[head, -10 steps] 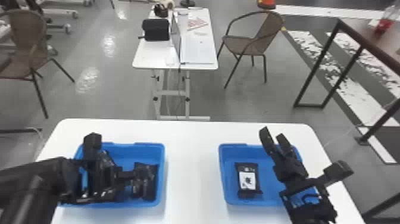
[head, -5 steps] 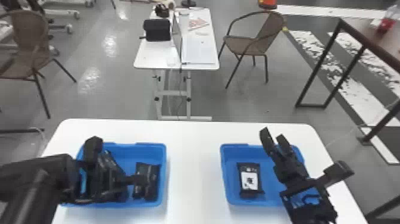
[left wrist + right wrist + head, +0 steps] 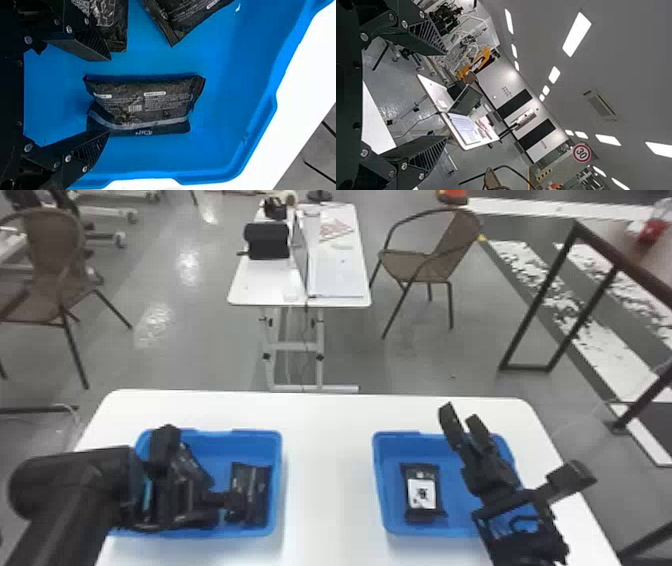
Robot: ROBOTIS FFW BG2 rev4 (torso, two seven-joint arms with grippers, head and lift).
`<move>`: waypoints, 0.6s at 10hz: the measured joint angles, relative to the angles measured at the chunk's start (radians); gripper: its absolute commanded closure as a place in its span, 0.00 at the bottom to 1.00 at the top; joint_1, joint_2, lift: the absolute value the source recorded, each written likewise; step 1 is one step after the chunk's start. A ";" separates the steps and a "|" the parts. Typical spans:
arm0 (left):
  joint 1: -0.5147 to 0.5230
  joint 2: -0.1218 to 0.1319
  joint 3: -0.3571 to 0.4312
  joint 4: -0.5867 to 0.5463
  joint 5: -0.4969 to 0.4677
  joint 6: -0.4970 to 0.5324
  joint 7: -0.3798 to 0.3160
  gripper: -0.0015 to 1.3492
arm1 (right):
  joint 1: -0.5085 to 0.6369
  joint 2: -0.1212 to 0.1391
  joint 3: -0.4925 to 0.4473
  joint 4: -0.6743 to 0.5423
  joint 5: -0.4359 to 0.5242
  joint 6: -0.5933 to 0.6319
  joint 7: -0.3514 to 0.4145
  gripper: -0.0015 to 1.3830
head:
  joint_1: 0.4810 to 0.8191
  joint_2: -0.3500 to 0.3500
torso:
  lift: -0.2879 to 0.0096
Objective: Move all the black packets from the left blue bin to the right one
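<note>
In the left blue bin (image 3: 277, 490), my left gripper (image 3: 227, 501) is beside a black packet (image 3: 257, 495) near the bin's right wall. The left wrist view has my left gripper (image 3: 109, 97) open, its fingers on either side of one end of a black packet (image 3: 146, 103); whether they touch it I cannot tell. Two more packets (image 3: 113, 23) (image 3: 182, 16) lie farther over. The arm hides part of this bin. A black packet with a white label (image 3: 422, 492) lies in the right blue bin (image 3: 378, 475). My right gripper (image 3: 460, 416) stands open and unloaded over that bin; likewise my right gripper (image 3: 446, 95) in its wrist view.
Both bins stand on a white table (image 3: 325, 440), with a stretch of tabletop between them. Beyond it are a smaller table (image 3: 250, 285) holding a laptop and a black case, brown chairs (image 3: 435, 260) and a dark table frame (image 3: 540, 305).
My left gripper has moved slightly toward the near side of the left bin, and more of the packet by the right wall shows. The right arm has kept its place.
</note>
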 measured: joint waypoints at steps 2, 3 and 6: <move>-0.031 -0.004 0.010 0.084 -0.018 -0.080 0.001 0.55 | 0.000 0.000 0.000 0.004 -0.002 0.000 0.004 0.21 | 0.63 0.40 | 0.97; -0.035 -0.006 0.017 0.105 -0.023 -0.123 0.001 0.68 | 0.000 0.000 0.000 0.006 -0.003 0.000 0.006 0.21 | 0.63 0.40 | 0.97; -0.015 -0.016 0.039 0.113 -0.034 -0.218 0.002 0.87 | 0.002 0.002 0.001 0.009 -0.009 0.000 0.016 0.21 | 0.63 0.42 | 0.97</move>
